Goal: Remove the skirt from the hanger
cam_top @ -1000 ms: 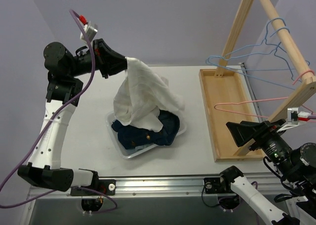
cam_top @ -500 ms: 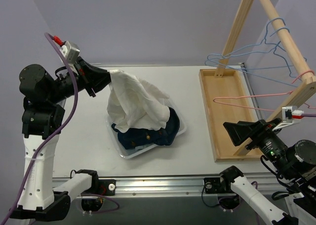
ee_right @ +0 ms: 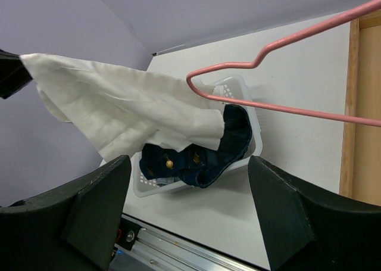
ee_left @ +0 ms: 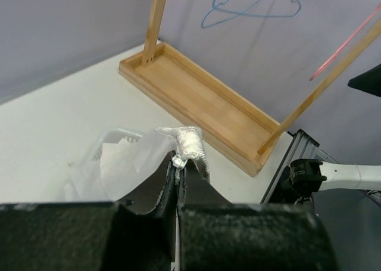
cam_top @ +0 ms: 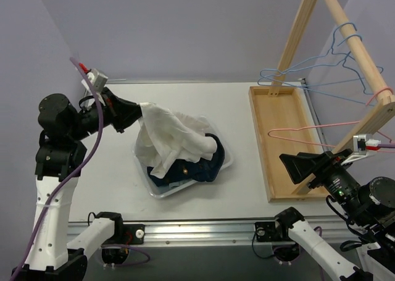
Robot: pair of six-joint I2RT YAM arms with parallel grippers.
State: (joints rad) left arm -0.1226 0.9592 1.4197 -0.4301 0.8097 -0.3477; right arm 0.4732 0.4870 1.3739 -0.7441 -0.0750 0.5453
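Note:
The white skirt (cam_top: 174,134) hangs from my left gripper (cam_top: 141,111), which is shut on its gathered waistband (ee_left: 190,141). The cloth slopes down onto the basket (cam_top: 225,167). In the right wrist view the skirt (ee_right: 125,113) stretches from the upper left to the basket (ee_right: 152,190). A pink wire hanger (cam_top: 302,131) hangs bare from the wooden rack, apart from the skirt. My right gripper (cam_top: 295,165) is open just below the hanger, with nothing between its fingers. The hanger (ee_right: 297,110) crosses the top of its view.
Dark denim clothes (cam_top: 191,167) fill the white basket under the skirt. A wooden rack with a tray base (cam_top: 284,139) stands on the right. Blue wire hangers (cam_top: 321,68) hang from its rail. The table's near edge is a metal rail.
My left arm has swung left and come down with the skirt, so the cloth now sags lower over the basket. The right arm has barely moved.

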